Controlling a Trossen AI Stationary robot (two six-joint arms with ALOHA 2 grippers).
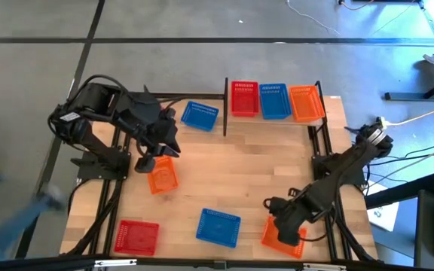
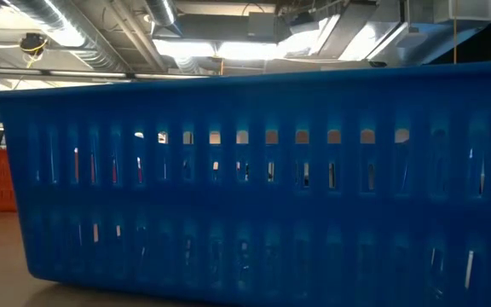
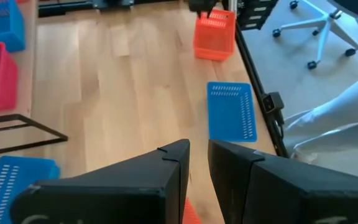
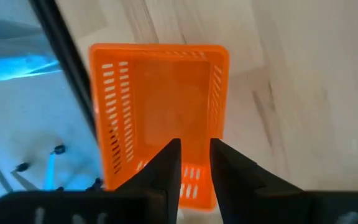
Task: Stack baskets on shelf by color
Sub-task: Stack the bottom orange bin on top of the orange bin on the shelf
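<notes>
Tabletop near edge: right hand (image 4: 194, 158) hovers over an orange basket's (image 4: 160, 106) wall, its long axis running away from the wrist.

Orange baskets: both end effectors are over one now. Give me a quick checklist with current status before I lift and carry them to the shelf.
1. Left end effector over the left orange basket: ok in the high view; grip cannot tell.
2. Right end effector above the wall of the right orange basket: ok; not pinching it yet.
3. Orange stack on the shelf free on top: ok, orange shelf basket sits at the right end.
4. Path from the left basket to the shelf: not ok, blue basket and a black post stand between.
5. Low view usable: not ok, filled by a front blue basket.
</notes>
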